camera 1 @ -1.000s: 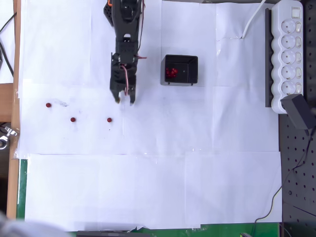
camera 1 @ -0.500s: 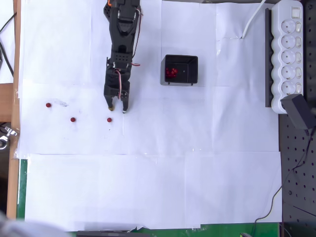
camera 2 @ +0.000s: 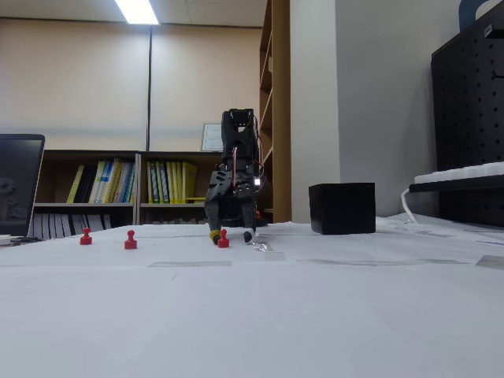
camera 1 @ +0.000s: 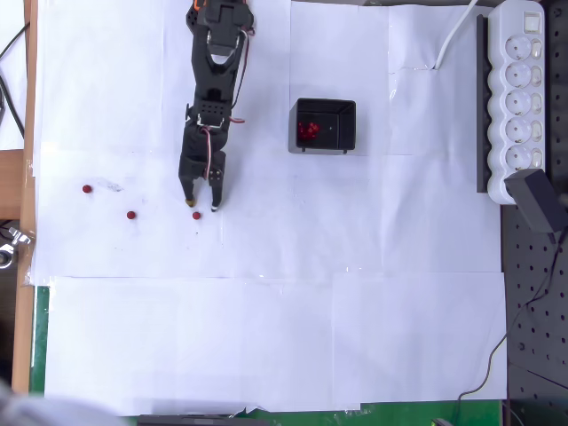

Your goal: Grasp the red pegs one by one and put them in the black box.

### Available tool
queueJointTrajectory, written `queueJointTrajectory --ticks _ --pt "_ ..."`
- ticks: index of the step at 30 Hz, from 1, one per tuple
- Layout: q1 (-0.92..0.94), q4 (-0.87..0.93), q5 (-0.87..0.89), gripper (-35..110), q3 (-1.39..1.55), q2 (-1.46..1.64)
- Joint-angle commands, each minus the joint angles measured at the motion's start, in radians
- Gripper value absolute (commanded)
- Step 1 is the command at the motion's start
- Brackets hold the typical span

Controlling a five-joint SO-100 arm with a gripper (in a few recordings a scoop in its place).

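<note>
Gripper [camera 1: 201, 207] spread open, empty, tips just above the rightmost red peg [camera 1: 196, 215]; black box [camera 1: 326, 125] sits well right, holding pegs.

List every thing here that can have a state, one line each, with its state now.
gripper: open, fingertips down at the paper, straddling the nearest peg, holding nothing.
nearest peg: upright on the paper, not grasped.
middle peg: upright on the paper, untouched.
far left peg: upright on the paper, untouched.
black box: open-topped, upright, with a cluster of red pegs inside.
power strip: sockets empty, except one holding a black adapter.
</note>
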Motion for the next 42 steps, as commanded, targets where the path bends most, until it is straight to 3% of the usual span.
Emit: queueJointTrajectory --ticks 1,22,32,37,39,42 --pt "0.008 -0.006 0.002 16 0.067 0.02" --pt "0.011 -0.029 0.025 16 0.147 0.094" --pt "0.006 -0.012 0.023 1 0.132 0.091" --pt "0.009 0.16 -0.006 0 0.158 0.031" --pt "0.012 0.333 -0.034 0 0.201 -0.031" --pt "0.0 0.729 -0.106 0 0.337 -0.15"
